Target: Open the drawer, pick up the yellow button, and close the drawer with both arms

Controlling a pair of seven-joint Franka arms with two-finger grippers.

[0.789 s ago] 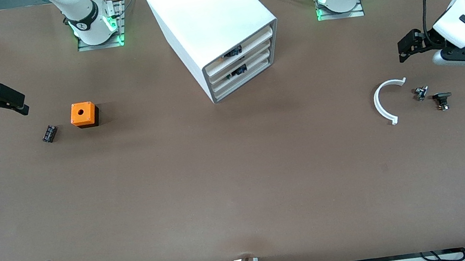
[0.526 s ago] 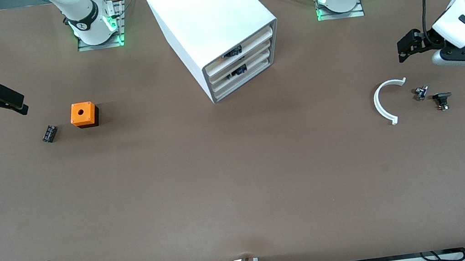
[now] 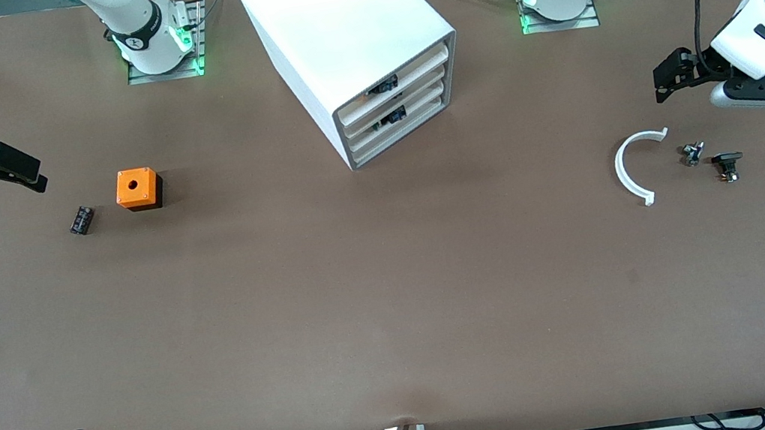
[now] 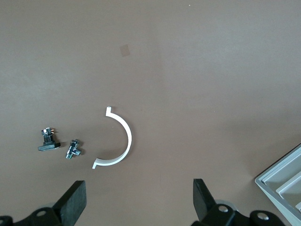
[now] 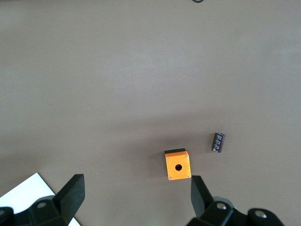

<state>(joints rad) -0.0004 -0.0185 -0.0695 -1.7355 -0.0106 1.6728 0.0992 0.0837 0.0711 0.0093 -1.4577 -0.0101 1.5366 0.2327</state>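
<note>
Both black two-finger grippers spread wide, nothing held: left gripper (image 3: 666, 81) near the white plastic arc (image 3: 630, 170), right gripper (image 3: 20, 172) near the orange cube with a round hole (image 3: 136, 188).

All drawers of the white drawer cabinet (image 3: 357, 44) are shut, contents hidden, so the button can't be spotted; the wrong drawer could easily get pulled.

cabinet (image 3: 358, 52) mid-table | cube (image 3: 136, 188) toward right arm's end | ring piece (image 3: 630, 170) toward left arm's end
</note>
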